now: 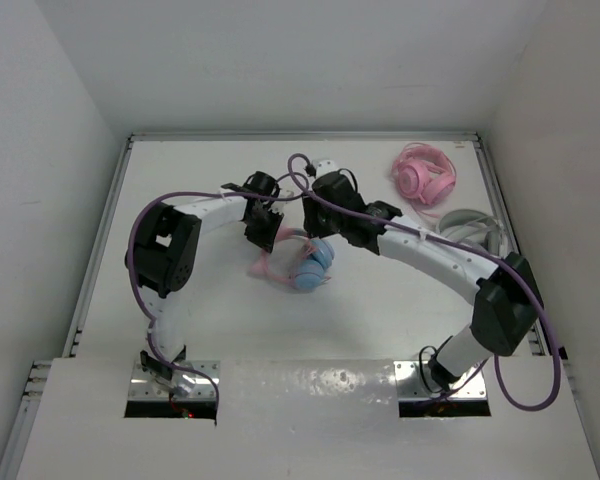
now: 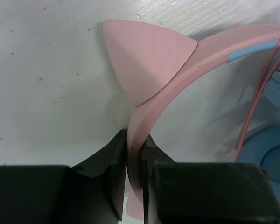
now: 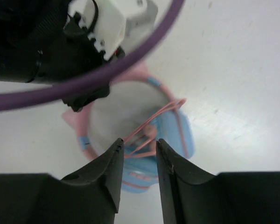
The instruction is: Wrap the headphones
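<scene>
The headphones [image 1: 310, 268] lie near the middle of the white table [image 1: 220, 320]. The left gripper [image 2: 134, 150] is clamped on the pink headband [image 2: 186, 79], right beside one cat ear [image 2: 144, 60], with a finger pressed to each face of the band. The right gripper [image 3: 139, 149] hangs above the blue ear cups [image 3: 184, 140] with its fingers a little apart. The thin pink cable [image 3: 164, 113] lies on the headphones, well below their tips.
</scene>
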Available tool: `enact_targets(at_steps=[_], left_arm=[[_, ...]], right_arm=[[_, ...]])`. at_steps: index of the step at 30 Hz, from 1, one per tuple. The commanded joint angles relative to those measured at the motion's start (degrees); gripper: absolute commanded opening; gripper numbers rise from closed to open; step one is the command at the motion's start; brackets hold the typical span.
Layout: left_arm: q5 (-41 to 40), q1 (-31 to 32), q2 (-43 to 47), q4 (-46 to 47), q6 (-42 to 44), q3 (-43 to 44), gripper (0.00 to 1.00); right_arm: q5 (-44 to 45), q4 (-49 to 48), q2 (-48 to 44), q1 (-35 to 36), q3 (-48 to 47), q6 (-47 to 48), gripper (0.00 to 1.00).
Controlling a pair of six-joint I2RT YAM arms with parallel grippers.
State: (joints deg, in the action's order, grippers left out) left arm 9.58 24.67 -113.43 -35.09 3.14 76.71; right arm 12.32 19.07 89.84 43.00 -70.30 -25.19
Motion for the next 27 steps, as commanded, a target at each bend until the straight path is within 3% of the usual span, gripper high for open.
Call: enact_targets(at_steps=[1,11,18,27], left_arm=[[0.8,-0.3,3.8,0.9,-1.1,0.8,0.0],[1.4,-0.3,3.6,2.4,-2.3,1.3,0.0],[1.4,-0.3,2.9,2.2,-2.5,2.3,0.0],[0.9,-0.3,2.5,2.3,-2.6,2.7,0.0]], right_arm=[[1.2,-0.3,-1.2,1.6,3.0,-18.7,0.35],[-3.5,1.4,7.1,1.8,-1.1,-23.9,0.29],[-2.2,4.6,7.6,1.7,-1.4,-25.3,0.34],[0.8,5.3,5.3,2.9,0.8,-26.5,0.3]])
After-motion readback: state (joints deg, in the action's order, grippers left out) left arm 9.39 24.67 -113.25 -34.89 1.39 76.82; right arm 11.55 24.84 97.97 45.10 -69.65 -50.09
